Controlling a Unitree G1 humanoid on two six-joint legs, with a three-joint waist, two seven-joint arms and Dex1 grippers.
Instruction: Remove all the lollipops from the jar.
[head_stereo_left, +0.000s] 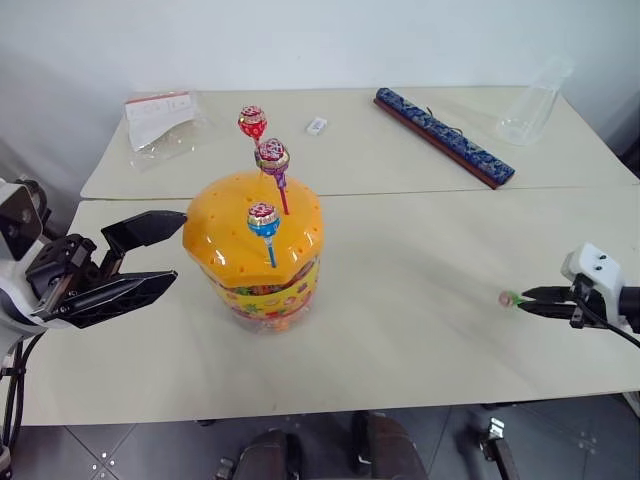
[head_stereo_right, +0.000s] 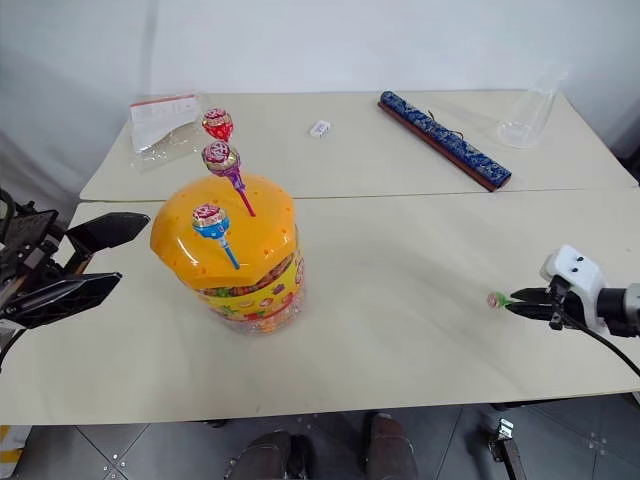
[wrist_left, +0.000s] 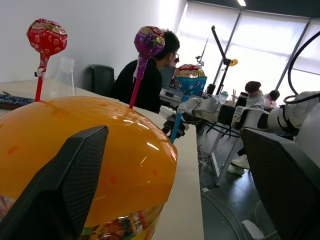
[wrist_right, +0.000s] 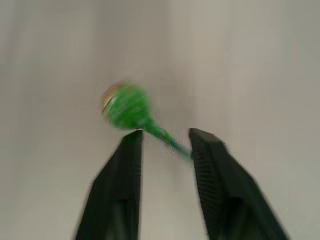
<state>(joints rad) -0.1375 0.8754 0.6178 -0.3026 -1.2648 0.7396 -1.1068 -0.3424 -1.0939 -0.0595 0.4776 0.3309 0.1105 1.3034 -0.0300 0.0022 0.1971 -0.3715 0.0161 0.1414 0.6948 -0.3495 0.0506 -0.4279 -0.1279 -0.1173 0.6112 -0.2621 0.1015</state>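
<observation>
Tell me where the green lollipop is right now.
The green lollipop is out at the table's right side, far from the jar, at the tips of the right gripper, whose fingers stand apart around its stick.

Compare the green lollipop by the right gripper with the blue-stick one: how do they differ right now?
The green lollipop is out of the jar, at the right gripper, whose fingers are parted. The blue-stick lollipop stands planted in the jar's orange lid. Both are small and round-headed.

Three lollipops (head_stereo_left: 264, 218) stand in the orange-lidded jar (head_stereo_left: 255, 252), left pincer (head_stereo_left: 140, 262) just beside it, right pincer (head_stereo_left: 530, 299) well apart.
</observation>
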